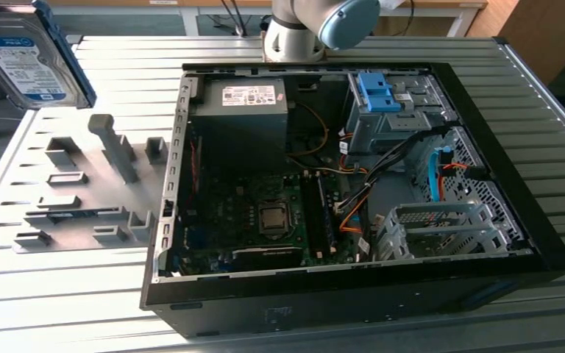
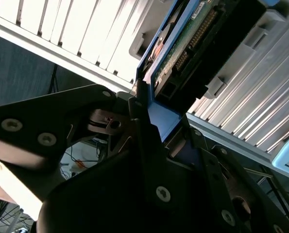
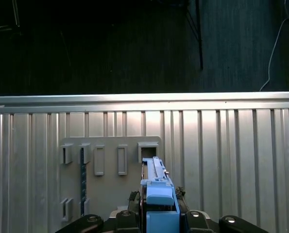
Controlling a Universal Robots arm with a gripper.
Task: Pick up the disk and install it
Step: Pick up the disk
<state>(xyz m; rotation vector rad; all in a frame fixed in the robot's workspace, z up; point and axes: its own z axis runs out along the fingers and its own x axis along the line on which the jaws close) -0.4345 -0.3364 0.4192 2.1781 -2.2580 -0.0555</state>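
Note:
The disk [image 1: 23,59], silver-grey with a white-and-blue label and blue side rails, hangs in the air at the exterior view's upper left, above the grey fixture plate [image 1: 76,198]. In the second wrist view my gripper [image 2: 159,116] is shut on the disk's [image 2: 183,48] blue end rail, and the green circuit board side faces the camera. The first wrist view sees the disk [image 3: 156,179] edge-on between the black fingers [image 3: 134,216], over the fixture plate [image 3: 110,194].
An open black computer case [image 1: 518,220] lies on the ribbed metal table [image 1: 67,301], to the exterior view's right of the fixture plate. Inside are a drive bay with a blue bracket [image 1: 381,95] and a metal cage [image 1: 440,228]. The arm's base [image 1: 302,29] stands behind the case.

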